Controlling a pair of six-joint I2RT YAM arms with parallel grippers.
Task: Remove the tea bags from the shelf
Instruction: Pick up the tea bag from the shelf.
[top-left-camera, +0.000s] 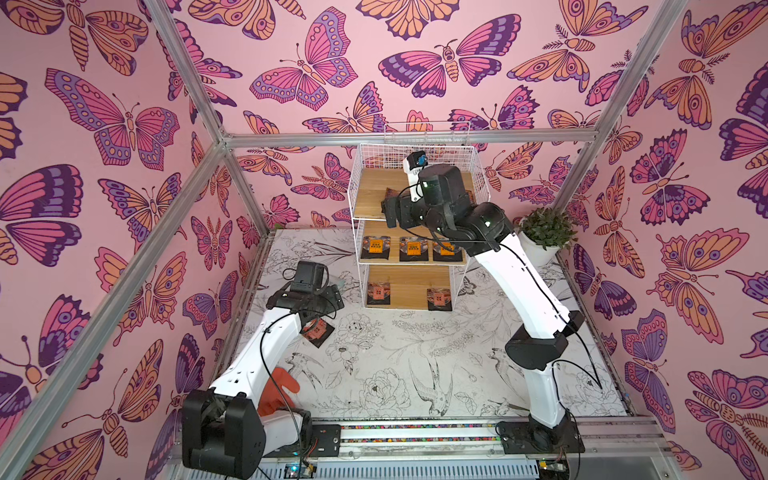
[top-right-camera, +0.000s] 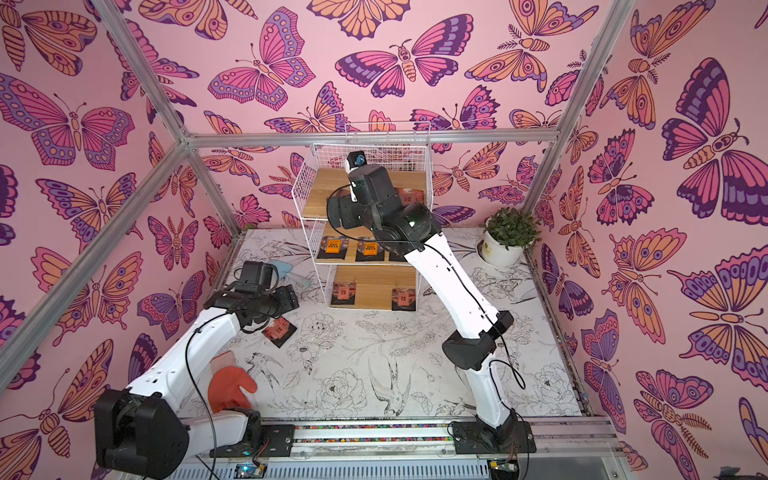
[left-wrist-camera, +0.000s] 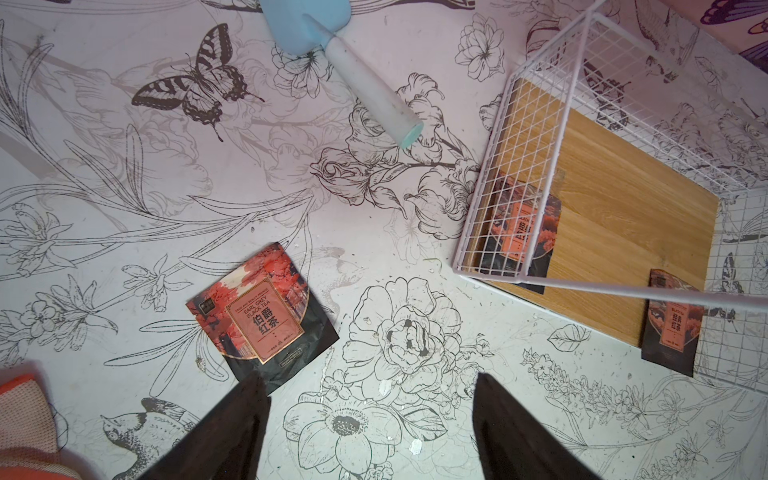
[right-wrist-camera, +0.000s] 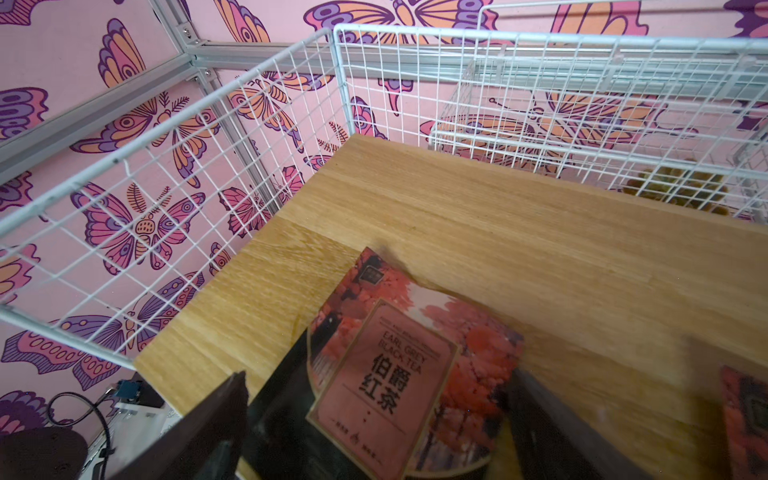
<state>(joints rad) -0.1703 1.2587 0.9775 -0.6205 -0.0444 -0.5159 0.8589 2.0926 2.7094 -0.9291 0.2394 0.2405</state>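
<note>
A grasp on the top board of the shelf (top-left-camera: 374, 189) is in hand: the right fingers (right-wrist-camera: 548, 440) stand apart, a pink tea bag (right-wrist-camera: 386, 374) between them. Next, I think, they must lower and close. The left fingers (left-wrist-camera: 232, 432), also apart, hang beside a loose tea bag (left-wrist-camera: 262, 316) already on the desk (top-left-camera: 415, 365), toward its left edge. The desk shows flower drawings; the walls (top-left-camera: 104, 124), butterflies.

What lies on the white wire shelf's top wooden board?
Two reddish-pink foil tea sachets: one sachet inside the open right end effector, a second sachet only partly in frame. In both top views the right arm covers much of that board, so more may be hidden.
</note>
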